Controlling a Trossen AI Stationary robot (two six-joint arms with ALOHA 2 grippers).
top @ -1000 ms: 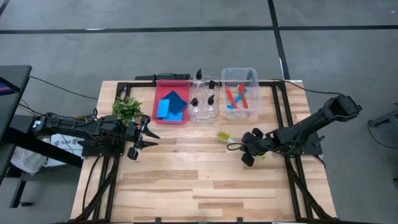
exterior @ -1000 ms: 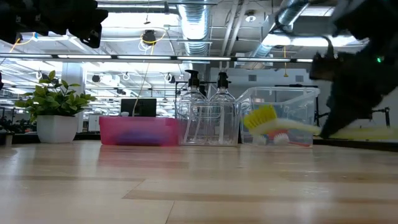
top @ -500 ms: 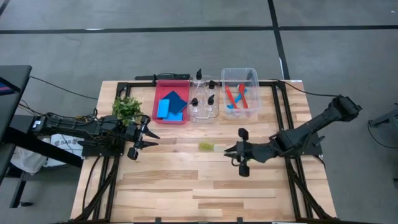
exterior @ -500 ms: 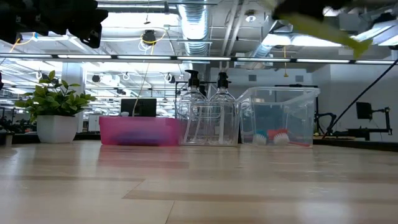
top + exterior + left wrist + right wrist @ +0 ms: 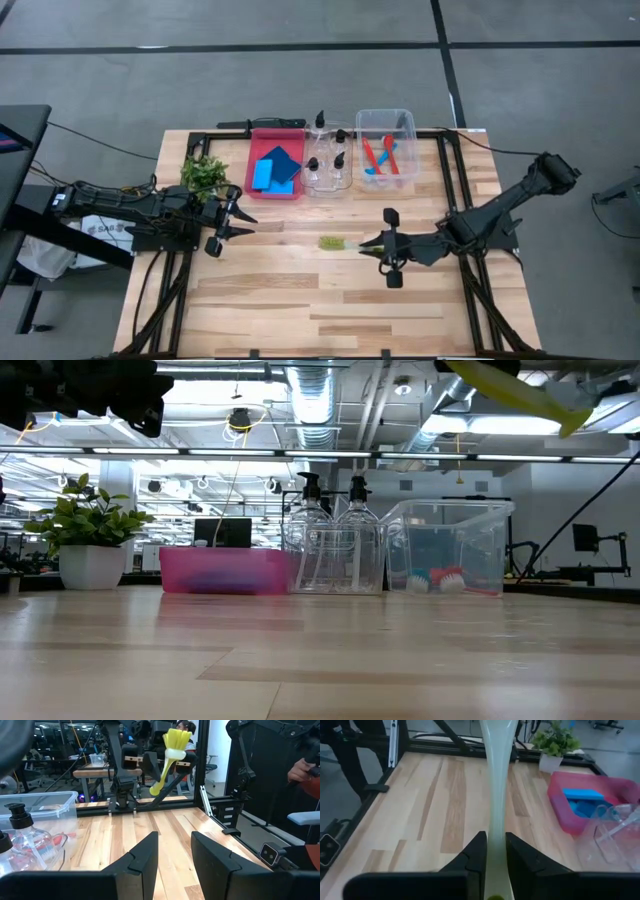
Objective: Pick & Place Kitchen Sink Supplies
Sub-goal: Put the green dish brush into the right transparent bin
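High view: right pincer (image 5: 376,245) clamps one yellow-green brush (image 5: 331,241) above mid tabletop (image 5: 300,300). Left pincer (image 5: 240,219) open near plant (image 5: 204,172). Three sponges (image 5: 276,167) in red bin (image 5: 258,187); four bottles (image 5: 328,158); two brushes (image 5: 382,157) in clear bin (image 5: 404,120).
Left wrist view: brush held aloft.

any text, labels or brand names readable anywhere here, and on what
None can be read. The clear pump bottles show no legible label, and the red bin, the clear bin and the yellow-green brush held in the right gripper carry no visible print.
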